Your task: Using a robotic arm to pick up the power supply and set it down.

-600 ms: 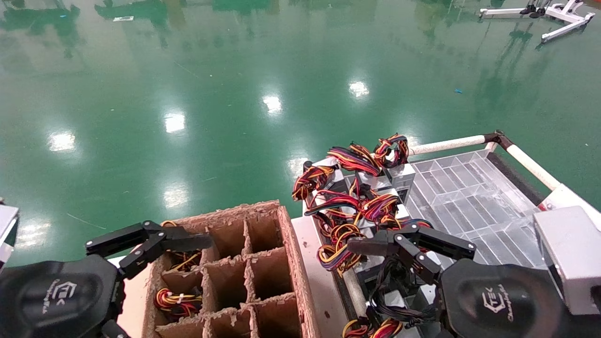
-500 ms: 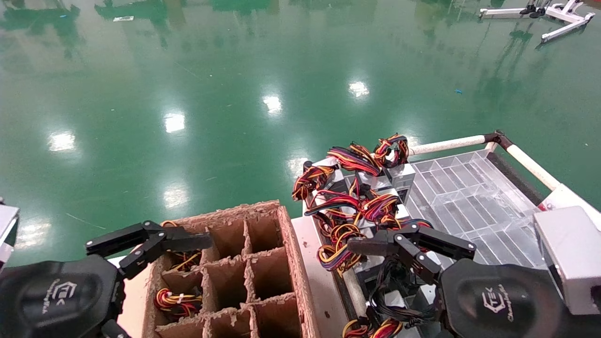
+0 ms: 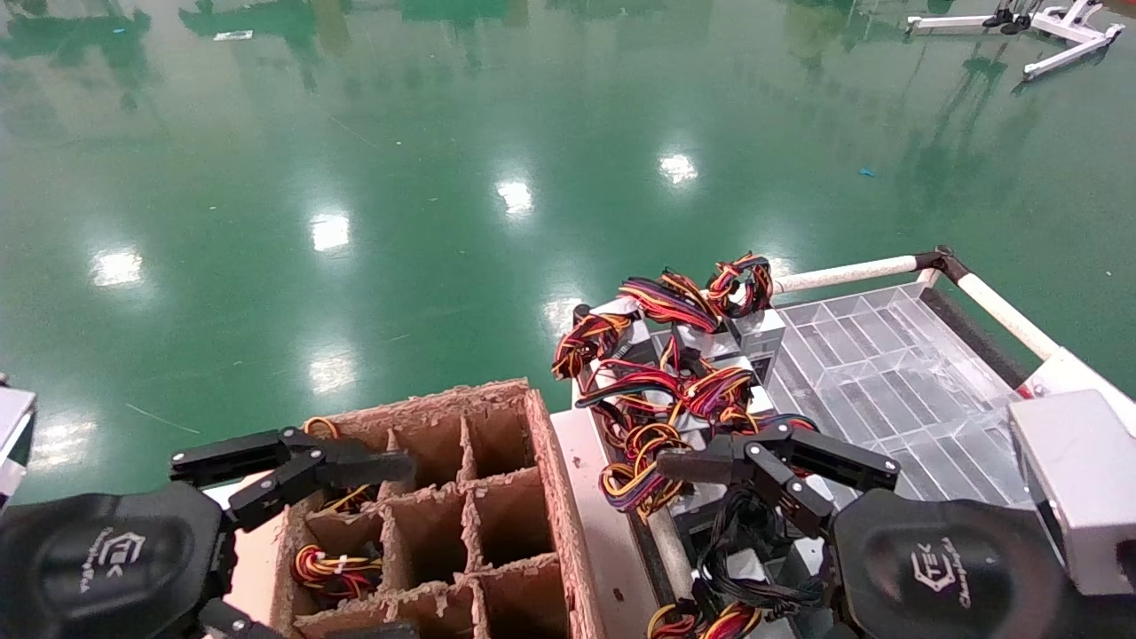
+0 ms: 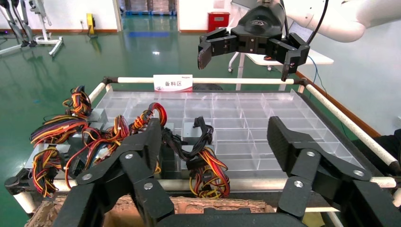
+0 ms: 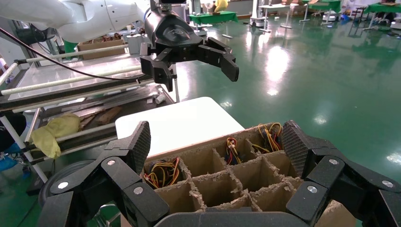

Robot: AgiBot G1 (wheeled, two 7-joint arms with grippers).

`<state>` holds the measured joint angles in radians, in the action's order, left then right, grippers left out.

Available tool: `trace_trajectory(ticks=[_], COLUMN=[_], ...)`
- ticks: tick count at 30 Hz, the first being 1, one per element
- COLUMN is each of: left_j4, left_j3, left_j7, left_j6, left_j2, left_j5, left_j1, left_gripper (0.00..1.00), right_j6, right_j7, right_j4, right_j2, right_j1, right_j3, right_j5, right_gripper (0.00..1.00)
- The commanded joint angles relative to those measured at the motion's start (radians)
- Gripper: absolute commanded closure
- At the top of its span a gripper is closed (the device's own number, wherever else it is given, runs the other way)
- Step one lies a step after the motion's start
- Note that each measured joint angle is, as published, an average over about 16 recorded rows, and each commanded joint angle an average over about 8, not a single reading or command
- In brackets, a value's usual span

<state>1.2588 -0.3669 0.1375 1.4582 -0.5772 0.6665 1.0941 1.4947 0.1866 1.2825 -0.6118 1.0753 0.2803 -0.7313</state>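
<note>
Head view: left gripper [image 3: 293,461] has closed a bit over the cardboard box [image 3: 550,461] since ~0.5 s ago, fingers now over the box's far-left cells; jaws wide, empty. Right gripper [image 3: 777,466] unchanged, hovering just right of the box over the wire pile on the clear tray [image 3: 887,373], jaws wide, holding nothing. Power supply [image 3: 754,333] w/ red/yellow/black wires sits in the pile on the tray, right of the box, not grasped; which unit is the target I can't tell. A few box cells already hold wired units. Reads as: no pick yet, left gripper closing, right arm prob. about to descend. Risk: tangled wires dragging neighbours.
</note>
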Motion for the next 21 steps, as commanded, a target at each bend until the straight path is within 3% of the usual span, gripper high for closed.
trace_trajectory(ticks=[1, 10, 21], left_j4=[0.0, 0.0, 0.0], left_j3=[0.0, 0.0, 0.0], left_j7=[0.0, 0.0, 0.0], left_j6=[0.0, 0.0, 0.0], left_j2=[0.0, 0.0, 0.0], left_j5=[0.0, 0.0, 0.0], left_j1=[0.0, 0.0, 0.0], left_gripper=[1.0, 1.0, 1.0], right_j6=[0.0, -0.008, -0.006], right_j7=[0.0, 0.006, -0.027], right_j4=[0.0, -0.005, -0.148], right_j2=[0.0, -0.029, -0.222], right_j1=[0.0, 0.016, 0.136], right_j3=[0.0, 0.031, 0.18], right_j5=[0.0, -0.049, -0.273], right_gripper=[0.0, 0.0, 0.0])
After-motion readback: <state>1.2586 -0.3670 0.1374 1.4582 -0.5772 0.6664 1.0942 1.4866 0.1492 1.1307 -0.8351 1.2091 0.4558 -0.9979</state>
